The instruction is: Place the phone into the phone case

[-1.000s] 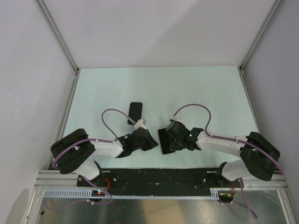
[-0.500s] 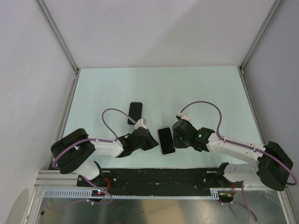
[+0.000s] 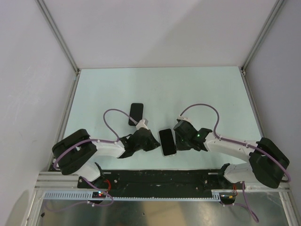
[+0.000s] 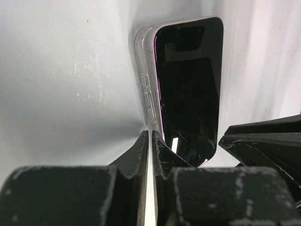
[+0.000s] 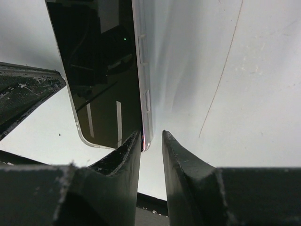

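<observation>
Your phone (image 3: 168,141) lies flat, screen up, on the pale green table (image 3: 211,94), at about 6 o'clock from the table's middle and close to the near edge. Its long axis runs roughly 12 to 6, with the far end tipped a little toward 11. A pale rim surrounds the dark glass. In the left wrist view this rim looks translucent, with raised button shapes along the side, but you cannot tell whether it is the phone's own frame or a case around it.

Your left gripper (image 3: 155,144) sits low at the phone's 9 o'clock. Its fingers (image 4: 136,150) are clenched together, with only a hairline slit between them and nothing in it. The tips come right up to the phone's left long side, though you cannot tell whether they touch it.

Your right gripper (image 3: 177,140) sits at the phone's 3 o'clock, facing the left one across the phone. Its jaws are released, with a narrow gap between them. In the right wrist view one finger (image 5: 124,155) overlaps the phone's near corner on the screen side, the other stands over bare table, and the phone's side edge lines up with the gap, unpinched.

A smaller dark slab (image 3: 136,114) lies flat at the phone's 11 o'clock, apart from it and just beyond the left arm's wrist. The pictures do not show what it is
</observation>
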Motion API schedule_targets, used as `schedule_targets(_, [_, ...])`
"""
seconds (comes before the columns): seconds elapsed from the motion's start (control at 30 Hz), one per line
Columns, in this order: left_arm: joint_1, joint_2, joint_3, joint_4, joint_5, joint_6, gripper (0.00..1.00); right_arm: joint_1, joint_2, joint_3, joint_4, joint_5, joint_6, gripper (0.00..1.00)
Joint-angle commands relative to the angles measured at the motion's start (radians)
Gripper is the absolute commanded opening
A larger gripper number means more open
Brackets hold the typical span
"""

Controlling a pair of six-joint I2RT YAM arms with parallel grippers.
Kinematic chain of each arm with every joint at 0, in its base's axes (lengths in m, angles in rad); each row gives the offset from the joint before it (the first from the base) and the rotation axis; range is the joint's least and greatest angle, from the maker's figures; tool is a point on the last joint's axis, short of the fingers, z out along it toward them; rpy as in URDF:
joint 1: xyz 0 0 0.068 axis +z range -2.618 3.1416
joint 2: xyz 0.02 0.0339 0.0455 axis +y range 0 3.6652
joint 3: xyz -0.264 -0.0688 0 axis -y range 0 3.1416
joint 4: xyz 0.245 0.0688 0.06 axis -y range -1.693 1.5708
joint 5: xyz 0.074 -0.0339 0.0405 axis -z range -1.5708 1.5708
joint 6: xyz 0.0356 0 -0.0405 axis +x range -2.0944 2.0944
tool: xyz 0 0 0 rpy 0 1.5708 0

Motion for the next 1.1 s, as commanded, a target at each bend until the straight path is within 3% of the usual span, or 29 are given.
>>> schedule_targets(0.0, [-0.007, 0.016, 0.037, 0.018, -0.007, 0.003, 0.1, -0.011, 0.027, 0.001, 0.068, -0.032, -0.029, 0.29])
schedule_targets(0.17, [-0.007, 0.027, 0.044, 0.018, -0.008, 0.002, 0.09, -0.012, 0.057, 0.0, 0.091, -0.05, -0.03, 0.26])
schedule_targets(0.6, [0.014, 0.086, 0.091, 0.018, 0.005, 0.021, 0.09, 0.046, 0.106, 0.001, 0.099, -0.06, 0.014, 0.04])
schedule_targets(0.9, [0.053, 0.111, 0.126, 0.017, 0.042, 0.061, 0.09, 0.074, 0.173, 0.004, 0.093, -0.049, 0.063, 0.01])
schedule_targets(1.07, [0.11, 0.06, 0.117, 0.0, 0.063, 0.103, 0.1, 0.068, 0.059, 0.04, 0.041, -0.003, 0.057, 0.12])
